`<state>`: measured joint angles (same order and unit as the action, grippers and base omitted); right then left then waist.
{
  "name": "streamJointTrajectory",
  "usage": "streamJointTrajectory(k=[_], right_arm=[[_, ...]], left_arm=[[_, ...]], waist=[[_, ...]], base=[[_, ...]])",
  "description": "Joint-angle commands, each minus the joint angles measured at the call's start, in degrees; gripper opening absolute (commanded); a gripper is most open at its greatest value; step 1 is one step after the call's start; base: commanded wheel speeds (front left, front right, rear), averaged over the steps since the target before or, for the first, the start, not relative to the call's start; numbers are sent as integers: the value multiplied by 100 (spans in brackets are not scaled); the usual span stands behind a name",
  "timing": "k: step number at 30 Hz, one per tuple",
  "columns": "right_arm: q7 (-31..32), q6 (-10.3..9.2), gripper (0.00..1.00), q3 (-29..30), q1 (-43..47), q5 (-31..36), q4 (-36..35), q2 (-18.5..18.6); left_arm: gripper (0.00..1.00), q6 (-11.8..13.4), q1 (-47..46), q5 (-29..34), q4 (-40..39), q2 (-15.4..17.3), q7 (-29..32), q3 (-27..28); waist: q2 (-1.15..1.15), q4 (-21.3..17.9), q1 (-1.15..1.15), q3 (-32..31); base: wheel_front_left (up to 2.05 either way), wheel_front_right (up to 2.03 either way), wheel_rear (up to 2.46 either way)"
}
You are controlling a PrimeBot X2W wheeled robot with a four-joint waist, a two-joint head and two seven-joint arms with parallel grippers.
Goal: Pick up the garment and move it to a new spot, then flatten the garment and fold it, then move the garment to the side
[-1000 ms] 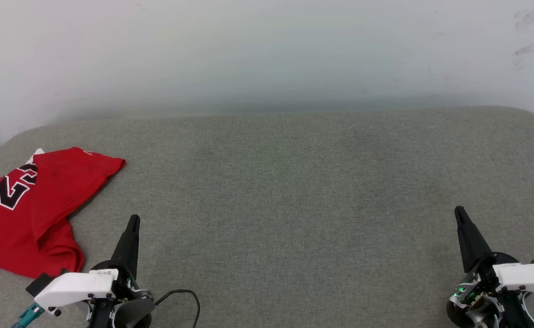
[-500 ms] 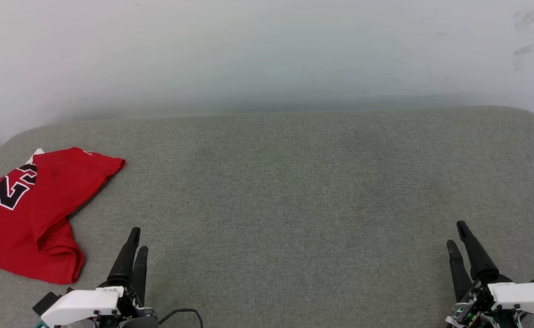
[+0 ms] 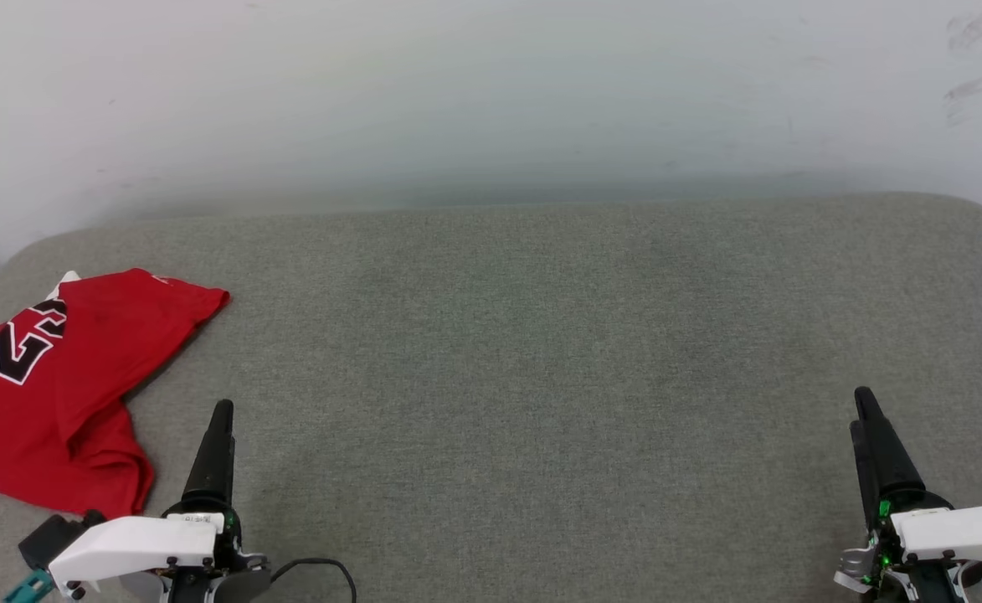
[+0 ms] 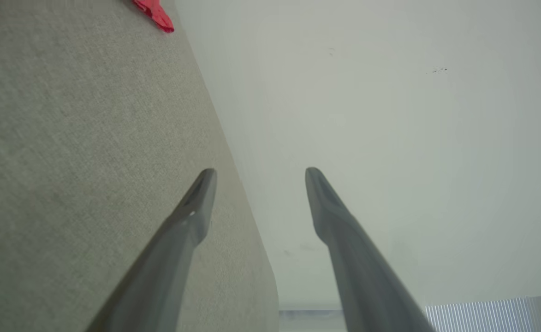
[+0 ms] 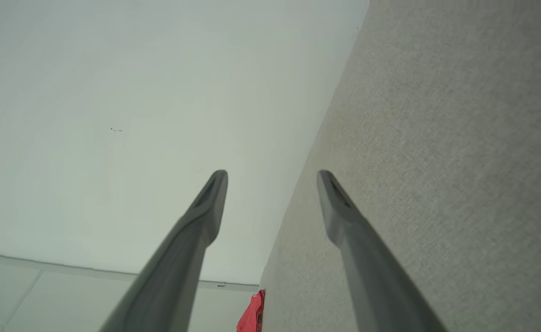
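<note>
**Left tool** (image 3: 221,416): in the left wrist view its two dark fingers (image 4: 194,212) stand wide apart with nothing between them, tips above the grey padded surface (image 3: 541,352). **Right tool** (image 3: 862,412): in the right wrist view its fingers are likewise spread wide and empty over the same surface. **The garment** (image 3: 64,394): a red shirt showing part of a black, white-outlined numeral. It lies crumpled just beside the left tool, on its outer side and slightly ahead, touching neither finger, and well apart from the right tool. A black cable (image 3: 323,571) loops at the inner side of the left tool's base. A pale wall (image 3: 491,100) rises ahead of both tools.
</note>
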<state>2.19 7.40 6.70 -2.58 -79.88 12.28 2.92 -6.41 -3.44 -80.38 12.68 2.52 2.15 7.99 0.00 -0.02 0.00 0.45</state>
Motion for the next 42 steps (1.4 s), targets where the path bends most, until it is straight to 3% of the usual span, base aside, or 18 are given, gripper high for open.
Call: streamJointTrajectory(k=[1,20,42], right_arm=[[-91,9,100,9,-50,407,-256,4],[-520,10,100,-234,147,2890,-822,2],[-907,11,100,-343,307,4725,-1141,1]], left_arm=[[100,82,-95,383,-247,17,-96,20],[100,583,88,2918,-785,46,-522,-388],[100,1074,217,4583,-1046,339,-909,-904]], waist=[[0,-1,0,6],[0,0,0,24],[0,3,0,30]], base=[[0,0,0],[0,0,0],[0,0,0]])
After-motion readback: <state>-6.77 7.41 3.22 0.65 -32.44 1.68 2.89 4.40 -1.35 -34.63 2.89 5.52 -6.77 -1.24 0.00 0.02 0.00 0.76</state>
